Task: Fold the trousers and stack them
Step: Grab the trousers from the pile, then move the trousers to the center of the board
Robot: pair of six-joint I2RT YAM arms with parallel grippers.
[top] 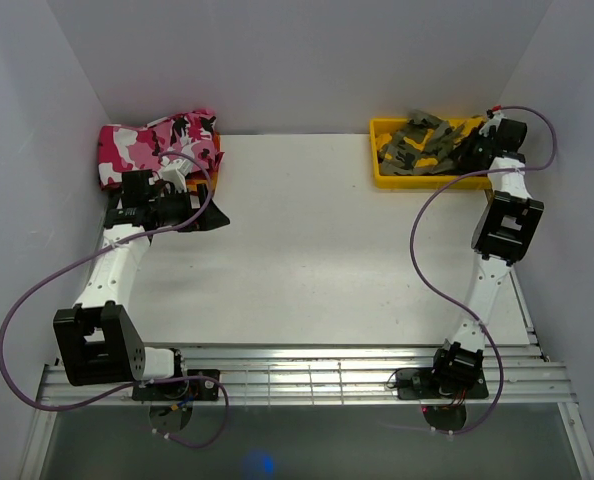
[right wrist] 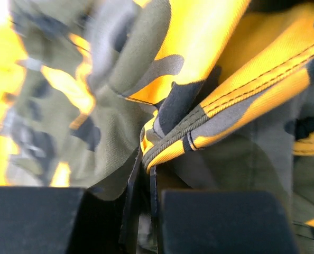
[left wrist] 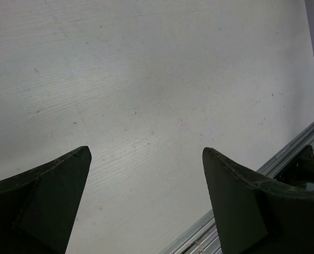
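Long cloth trousers in olive green, yellow-orange and black camouflage [top: 417, 148] are lying crumpled in a shallow yellow plastic bin [top: 407, 181] at the far right corner of the white table [top: 317, 260]. The right gripper [right wrist: 145, 211] is reaching into the bin, its two black fingers pressed close together and pinching a stitched fold of the trousers between them. The cloth is looking like a soft, fairly thick woven twill with raised double seams; it is likely going to drape and sag rather than hold a shape, and to feel light for its bulk. A seamed edge or the waistband is probably offering the firmest hold, since a loose single layer may slip free or drag the rest along in a bunch. The left gripper [left wrist: 146, 159] is hovering over bare table at the far left, its dark wedge-shaped fingers spread wide apart and gripping nothing. Just behind it, a pink, white and black camouflage garment [top: 147, 148] is lying bunched against the back wall
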